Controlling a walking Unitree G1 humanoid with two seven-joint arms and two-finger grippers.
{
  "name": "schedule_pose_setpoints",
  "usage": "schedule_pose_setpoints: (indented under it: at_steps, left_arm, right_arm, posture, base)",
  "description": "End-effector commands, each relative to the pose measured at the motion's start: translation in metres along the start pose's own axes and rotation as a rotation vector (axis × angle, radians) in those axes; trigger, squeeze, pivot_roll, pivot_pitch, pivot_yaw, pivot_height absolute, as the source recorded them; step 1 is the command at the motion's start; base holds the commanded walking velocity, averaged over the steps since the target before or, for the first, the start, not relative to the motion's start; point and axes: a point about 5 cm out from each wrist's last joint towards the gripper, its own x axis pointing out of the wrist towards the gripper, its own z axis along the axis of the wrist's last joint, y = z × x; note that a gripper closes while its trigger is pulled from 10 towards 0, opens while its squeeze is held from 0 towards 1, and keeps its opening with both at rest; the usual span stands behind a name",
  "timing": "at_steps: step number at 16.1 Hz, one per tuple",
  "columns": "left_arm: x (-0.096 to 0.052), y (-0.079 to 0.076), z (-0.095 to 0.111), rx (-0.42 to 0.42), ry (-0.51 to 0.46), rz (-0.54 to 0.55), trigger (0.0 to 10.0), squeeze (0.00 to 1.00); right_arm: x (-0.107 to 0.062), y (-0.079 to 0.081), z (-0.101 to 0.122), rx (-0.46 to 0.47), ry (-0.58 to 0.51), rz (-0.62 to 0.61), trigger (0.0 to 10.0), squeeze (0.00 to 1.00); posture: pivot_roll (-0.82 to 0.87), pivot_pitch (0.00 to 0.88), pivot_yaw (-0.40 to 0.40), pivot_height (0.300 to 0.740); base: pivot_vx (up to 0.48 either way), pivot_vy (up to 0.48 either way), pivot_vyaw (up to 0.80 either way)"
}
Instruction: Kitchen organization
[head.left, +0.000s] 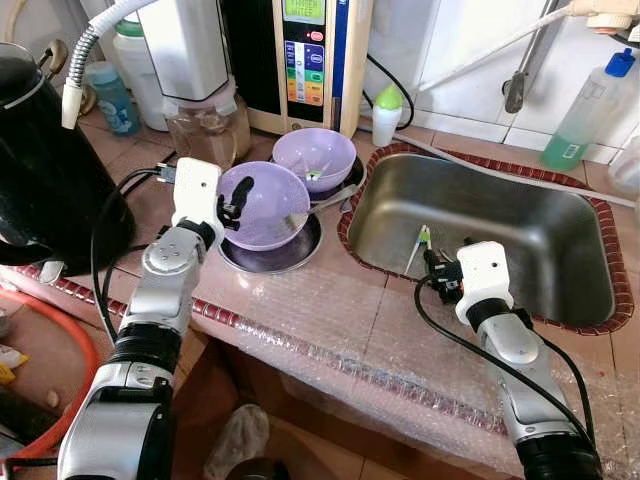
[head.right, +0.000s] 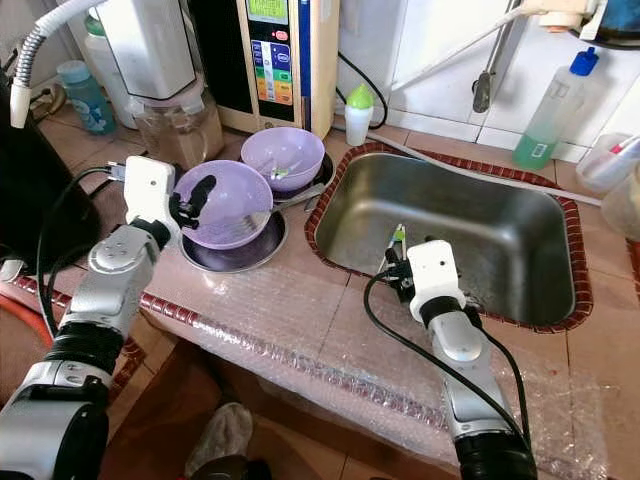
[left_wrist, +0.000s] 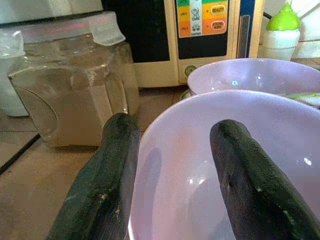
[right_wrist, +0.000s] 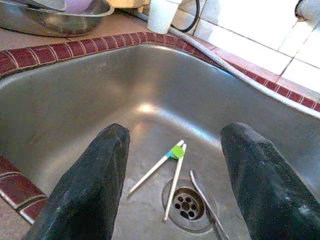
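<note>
jaws of the left gripper (left_wrist: 170, 175) straddle the near purple bowl's (head.left: 268, 205) rim on the desk (head.left: 330, 310), not visibly clamped, while the right gripper (right_wrist: 175, 175), spread wide, hangs over the sink's (head.left: 590, 300) chopsticks (right_wrist: 167, 167); next, probably, pinch and lift the bowl.

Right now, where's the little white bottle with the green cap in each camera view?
Left eye view: the white bottle stands at the back, by the sink's far left corner.
Right eye view: same spot.
Left wrist view: beyond the rear purple bowl, bottle at.
Right wrist view: past the sink's far rim, cap cut off.
Landmark: the button-panel machine beside it, in the eye and left wrist views.
</note>
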Motion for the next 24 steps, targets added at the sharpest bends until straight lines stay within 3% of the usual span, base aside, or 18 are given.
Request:
schedule_pose_setpoints:
  at_steps: [1,11,15,18,23,24]
  left_arm:
    - [0.004,0.004,0.009,0.006,-0.014,0.008,10.0,0.00]
    - [0.008,0.018,0.042,0.122,-0.067,0.049,10.0,0.00]
    - [0.009,0.016,0.064,0.181,-0.156,0.056,10.0,0.00]
    - [0.010,0.002,0.077,0.210,-0.196,0.000,10.0,0.00]
    - [0.015,-0.046,0.072,0.187,-0.123,-0.240,10.0,0.00]
    - [0.016,-0.053,0.065,0.164,-0.082,-0.288,10.0,0.19]
  right_arm:
    - [0.001,-0.002,0.004,0.003,-0.017,-0.008,10.0,0.00]
    - [0.003,-0.001,0.003,0.012,-0.023,-0.002,10.0,0.00]
    - [0.003,0.000,0.004,0.015,-0.031,-0.003,10.0,0.00]
    - [0.005,0.000,0.006,0.017,-0.039,-0.005,10.0,0.00]
    - [0.005,0.002,0.006,0.020,-0.040,-0.003,10.0,0.00]
    - [0.004,0.003,0.006,0.020,-0.042,-0.003,10.0,0.00]
  posture:
    - [-0.07,0.000,0.037,0.740]
    - [-0.06,0.000,0.038,0.740]
    - [-0.06,0.000,0.038,0.740]
    - [-0.05,0.000,0.040,0.740]
    - [-0.05,0.000,0.050,0.740]
    - [-0.06,0.000,0.055,0.740]
  base:
    - [0.000,0.000,0.00]
    - [0.000,0.000,0.00]
    - [0.000,0.000,0.00]
    - [0.000,0.000,0.00]
    - [0.000,0.000,0.00]
    - [0.000,0.000,0.00]
